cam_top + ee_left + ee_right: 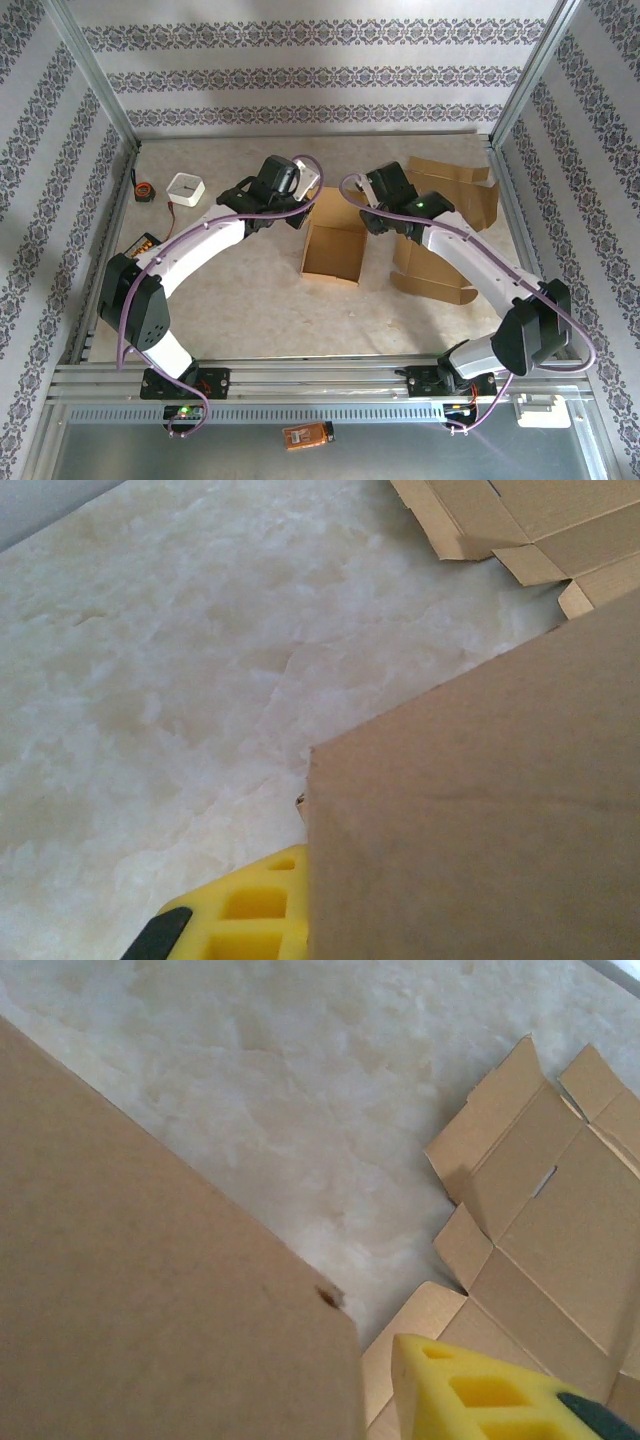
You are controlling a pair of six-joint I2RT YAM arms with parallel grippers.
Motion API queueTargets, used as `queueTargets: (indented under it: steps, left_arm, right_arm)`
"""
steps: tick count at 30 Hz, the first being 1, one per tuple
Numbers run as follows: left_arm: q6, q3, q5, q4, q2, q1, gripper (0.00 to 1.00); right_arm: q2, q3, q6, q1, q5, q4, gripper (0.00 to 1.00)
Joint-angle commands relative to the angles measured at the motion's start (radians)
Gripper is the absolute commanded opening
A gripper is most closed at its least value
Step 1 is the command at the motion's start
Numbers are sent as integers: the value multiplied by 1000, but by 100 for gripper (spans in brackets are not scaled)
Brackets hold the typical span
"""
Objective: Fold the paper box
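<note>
The paper box (pixel 333 250) is brown and stands open-topped in the middle of the table. My left gripper (pixel 303 200) is at its back left corner, shut on an upright flap (pixel 480 810). One yellow finger (pixel 250 910) presses the flap's outer face; the other is hidden behind the cardboard. My right gripper (pixel 362 205) is at the back right corner and is open. Its yellow finger (pixel 480 1390) stands a little off the edge of the box panel (pixel 150 1290), with flat cardboard showing in the gap. Its other finger is hidden behind that panel.
Flat cardboard blanks lie to the right of the box (pixel 432 275) and at the back right (pixel 455 185). A white square block (pixel 186 189) and a small tape measure (pixel 144 191) sit at the back left. An orange-and-black device (pixel 143 243) lies by the left rail.
</note>
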Motion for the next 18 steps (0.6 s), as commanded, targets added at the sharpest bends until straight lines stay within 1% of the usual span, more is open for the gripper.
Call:
queueTargets:
  steps: [1, 2, 4, 5, 7, 10, 11, 15, 18]
  left_arm:
    - [-7, 36, -29, -29, 14, -10, 0]
    - [-12, 39, -34, -29, 16, -11, 0]
    - [-39, 42, -57, -29, 16, -12, 0]
    - [-55, 45, -66, -27, 17, -12, 0]
    - [-101, 52, -89, -18, 22, -14, 0]
    - [-205, 86, -134, -23, 51, -16, 0]
    - [-242, 98, -154, -21, 60, -19, 0]
    - [-363, 106, -222, 34, 84, -28, 1]
    - [-414, 110, -266, 80, 103, -30, 3]
  right_arm:
    - [12, 43, 74, -3, 40, -29, 38]
    - [13, 43, 84, -3, 40, -28, 35]
    - [14, 43, 119, -5, 38, -26, 22]
    - [15, 43, 154, -5, 42, -23, 19]
    - [19, 47, 224, -7, 37, -21, 16]
    - [36, 52, 337, -7, 12, -2, 14]
    - [43, 54, 393, -8, 11, 8, 14]
    - [79, 70, 535, -9, -10, 89, 14]
    - [123, 99, 625, -10, 38, 146, 13]
